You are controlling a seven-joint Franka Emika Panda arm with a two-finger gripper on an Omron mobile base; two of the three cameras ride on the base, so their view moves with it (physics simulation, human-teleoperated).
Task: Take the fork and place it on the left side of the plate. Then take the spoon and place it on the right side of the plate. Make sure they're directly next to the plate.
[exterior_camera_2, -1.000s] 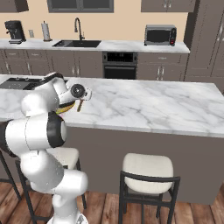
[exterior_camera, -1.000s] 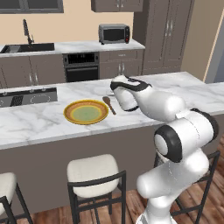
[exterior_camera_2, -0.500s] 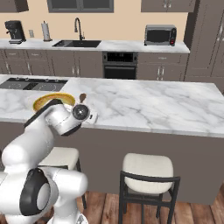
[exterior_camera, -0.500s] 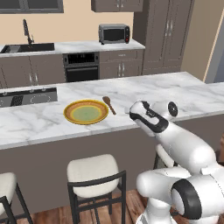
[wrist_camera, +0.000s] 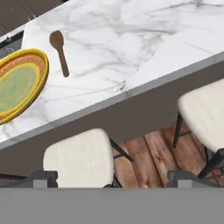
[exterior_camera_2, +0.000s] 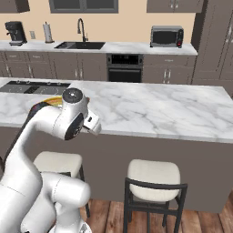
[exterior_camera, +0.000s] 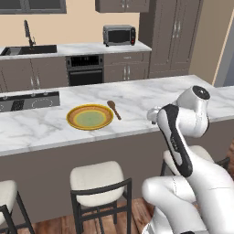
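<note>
A yellow-orange plate [exterior_camera: 71,118] with a green middle rests on the marble island; the hand view has its rim [wrist_camera: 40,65] at the left edge. Just right of it lies a brown wooden spoon [exterior_camera: 114,109], bowl pointing away from the front edge, apart from the plate [wrist_camera: 60,51]. The fork is out of view. My gripper [wrist_camera: 114,179] is open, with nothing between its fingertips [wrist_camera: 43,177]. It hangs in front of the island's front edge, right of the spoon, looking down at the counter edge and the stools.
Two cushioned stools [wrist_camera: 76,158] [wrist_camera: 205,111] stand under the island's front edge over a wood floor. A black cooktop [exterior_camera: 27,100] is set in the island, left of the plate. Sink, oven and microwave [exterior_camera: 119,34] line the back counter.
The arm has drawn back from above the spoon and plate to the island's front edge, swinging right and down. Plate and spoon have not moved. The gripper stays open.
</note>
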